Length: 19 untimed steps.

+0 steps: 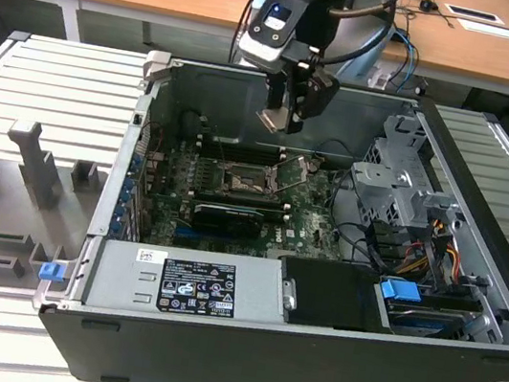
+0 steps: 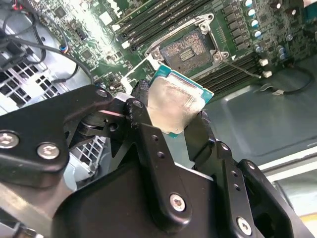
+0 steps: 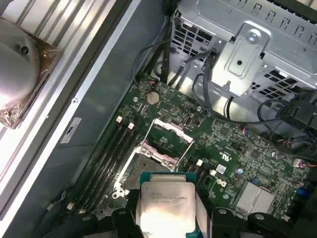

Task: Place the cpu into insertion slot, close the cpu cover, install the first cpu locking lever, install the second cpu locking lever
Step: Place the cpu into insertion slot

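My gripper (image 1: 282, 116) hangs inside the open computer case, above the green motherboard (image 1: 313, 222), shut on the cpu (image 1: 272, 120). In both wrist views the cpu (image 2: 174, 100) (image 3: 165, 202) is a pale grey square chip with a teal edge, pinched between the black fingers (image 2: 141, 101). The insertion slot (image 1: 240, 181) (image 2: 185, 47) (image 3: 140, 169) lies open below the chip, its dark centre uncovered. The cpu cover (image 3: 170, 133) (image 1: 297, 171) stands raised from its hinge at the slot's far side. The chip is clear of the slot, not touching it.
Long black memory slots (image 3: 113, 146) flank the socket. A metal drive cage (image 1: 397, 180) and cable bundles (image 1: 372, 244) sit at the exterior view's right. The power supply (image 1: 186, 284) spans the case front. Grey fixtures (image 1: 31, 165) stand on the table outside.
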### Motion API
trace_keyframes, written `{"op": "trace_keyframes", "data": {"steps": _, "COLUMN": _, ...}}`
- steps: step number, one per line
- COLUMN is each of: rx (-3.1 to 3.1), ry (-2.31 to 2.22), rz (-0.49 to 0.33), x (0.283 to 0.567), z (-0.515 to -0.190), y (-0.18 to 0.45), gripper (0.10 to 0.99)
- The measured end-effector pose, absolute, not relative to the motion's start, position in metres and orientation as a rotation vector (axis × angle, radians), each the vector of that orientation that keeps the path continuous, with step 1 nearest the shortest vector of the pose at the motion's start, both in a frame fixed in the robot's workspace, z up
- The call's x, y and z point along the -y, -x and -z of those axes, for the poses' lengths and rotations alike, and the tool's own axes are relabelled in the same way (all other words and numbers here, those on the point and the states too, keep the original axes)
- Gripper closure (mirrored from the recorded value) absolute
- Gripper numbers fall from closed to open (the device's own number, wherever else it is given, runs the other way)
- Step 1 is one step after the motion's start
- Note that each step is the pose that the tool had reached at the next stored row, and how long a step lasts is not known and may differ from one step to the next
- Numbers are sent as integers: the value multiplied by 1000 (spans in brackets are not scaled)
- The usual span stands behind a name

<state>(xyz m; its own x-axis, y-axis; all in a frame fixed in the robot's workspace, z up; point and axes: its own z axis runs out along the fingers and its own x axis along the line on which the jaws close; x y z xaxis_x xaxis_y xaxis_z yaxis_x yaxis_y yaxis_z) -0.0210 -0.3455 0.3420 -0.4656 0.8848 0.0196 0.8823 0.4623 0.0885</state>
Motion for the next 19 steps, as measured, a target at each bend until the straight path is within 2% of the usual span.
{"op": "trace_keyframes", "data": {"steps": 19, "rx": -2319, "ry": -2050, "rz": -123, "x": 345, "z": -333, "y": 21, "gripper": 557}}
